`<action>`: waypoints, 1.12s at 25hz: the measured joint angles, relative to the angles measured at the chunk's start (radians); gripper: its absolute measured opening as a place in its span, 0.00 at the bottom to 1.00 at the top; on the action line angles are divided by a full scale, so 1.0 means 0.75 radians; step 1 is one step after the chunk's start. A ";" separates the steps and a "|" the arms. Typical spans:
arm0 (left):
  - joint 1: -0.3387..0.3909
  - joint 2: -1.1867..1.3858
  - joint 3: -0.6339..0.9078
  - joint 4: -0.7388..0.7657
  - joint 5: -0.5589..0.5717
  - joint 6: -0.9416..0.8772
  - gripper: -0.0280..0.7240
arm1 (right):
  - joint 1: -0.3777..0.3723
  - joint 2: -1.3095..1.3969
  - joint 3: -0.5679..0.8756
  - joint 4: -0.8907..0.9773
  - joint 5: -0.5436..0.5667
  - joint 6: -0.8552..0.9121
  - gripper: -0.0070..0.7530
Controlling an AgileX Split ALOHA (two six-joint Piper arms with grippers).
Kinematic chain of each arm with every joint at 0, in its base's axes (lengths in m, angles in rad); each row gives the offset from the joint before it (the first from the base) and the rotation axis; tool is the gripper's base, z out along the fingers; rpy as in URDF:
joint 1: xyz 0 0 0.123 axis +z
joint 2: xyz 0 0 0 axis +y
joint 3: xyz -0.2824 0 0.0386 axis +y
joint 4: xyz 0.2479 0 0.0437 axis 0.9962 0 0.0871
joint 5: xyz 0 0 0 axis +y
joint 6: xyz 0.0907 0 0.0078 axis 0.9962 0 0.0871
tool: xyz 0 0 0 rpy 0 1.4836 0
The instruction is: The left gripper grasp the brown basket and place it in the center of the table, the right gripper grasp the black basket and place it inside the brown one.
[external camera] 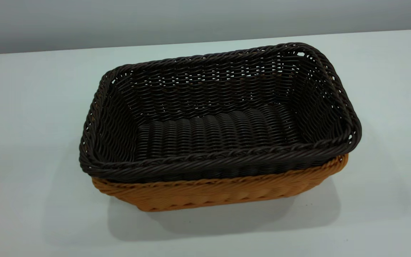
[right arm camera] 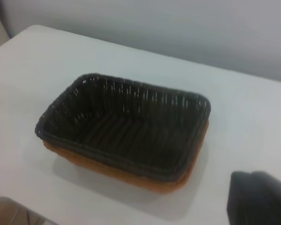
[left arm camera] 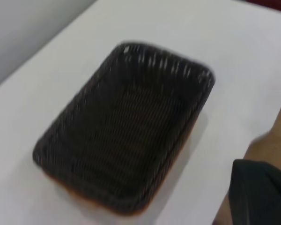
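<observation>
The black basket (external camera: 219, 128) sits nested inside the brown basket (external camera: 219, 192) in the middle of the table (external camera: 30, 107). Only the brown basket's near wall and rim show below the dark rim. The nested pair stands upright and a little skewed. Neither arm shows in the exterior view. In the left wrist view the black basket (left arm camera: 126, 131) lies well away from a dark part of my left gripper (left arm camera: 262, 192), with a thin strip of the brown basket (left arm camera: 131, 212) under it. In the right wrist view the black basket (right arm camera: 126, 126) and brown basket (right arm camera: 126, 176) lie apart from my right gripper (right arm camera: 260, 199).
A grey wall (external camera: 120, 21) runs behind the table's far edge. The left wrist view shows the table's edge with a brown surface (left arm camera: 271, 145) beyond it. White tabletop surrounds the baskets on all sides.
</observation>
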 joint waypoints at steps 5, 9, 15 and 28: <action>0.000 -0.109 0.152 0.043 0.029 -0.105 0.04 | 0.000 -0.129 0.216 -0.048 -0.077 -0.001 0.01; 0.000 -0.128 0.217 0.051 0.117 -0.123 0.04 | 0.000 -0.190 0.352 -0.093 -0.108 -0.005 0.01; 0.000 -0.169 0.257 0.188 0.212 -0.261 0.04 | 0.000 -0.195 0.423 -0.100 -0.124 -0.005 0.01; 0.000 -0.375 0.438 0.200 0.286 -0.394 0.04 | 0.000 -0.194 0.422 -0.096 -0.120 -0.005 0.01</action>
